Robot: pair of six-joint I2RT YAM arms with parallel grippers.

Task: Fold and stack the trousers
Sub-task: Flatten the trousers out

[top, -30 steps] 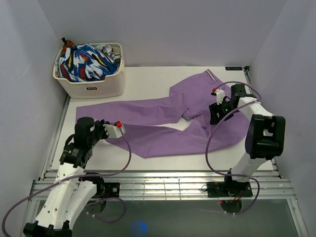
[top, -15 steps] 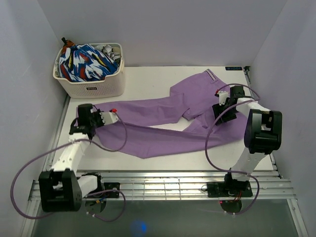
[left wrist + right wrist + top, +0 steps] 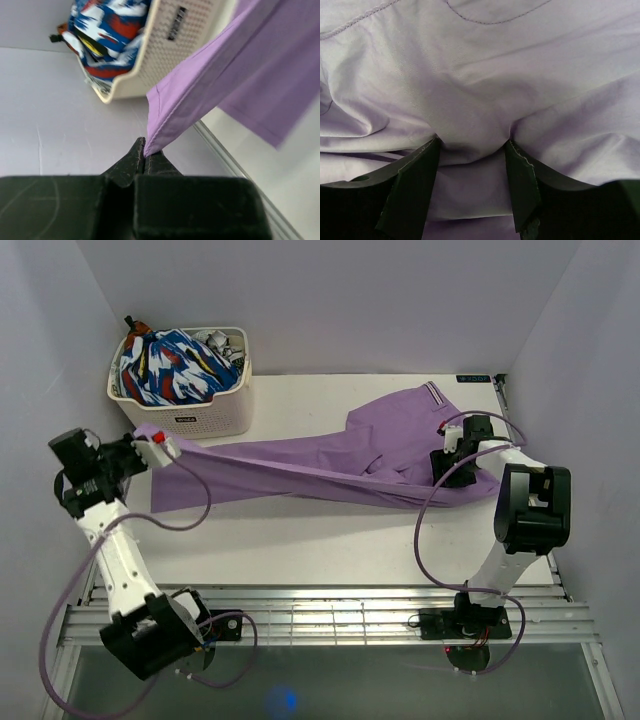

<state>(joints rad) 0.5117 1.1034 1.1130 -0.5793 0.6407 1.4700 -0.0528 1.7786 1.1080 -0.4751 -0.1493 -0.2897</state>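
Observation:
The purple trousers stretch across the white table, waistband at the far right. My left gripper is raised at the far left, in front of the basket, and is shut on the hem corner of one leg; that leg hangs taut in the air above the other leg. In the left wrist view the fingertips pinch the hem with no gap. My right gripper is down on the seat area near the waist. Its fingers are partly closed around a bunch of purple cloth.
A white laundry basket full of colourful clothes stands at the back left, close behind the lifted hem; it also shows in the left wrist view. Grey walls close in on both sides. A metal rail runs along the table's front edge.
My left arm has swung up and far left with the hem, lifting the near leg off the table and pulling it taut. The right gripper shifted slightly back and right on the seat.

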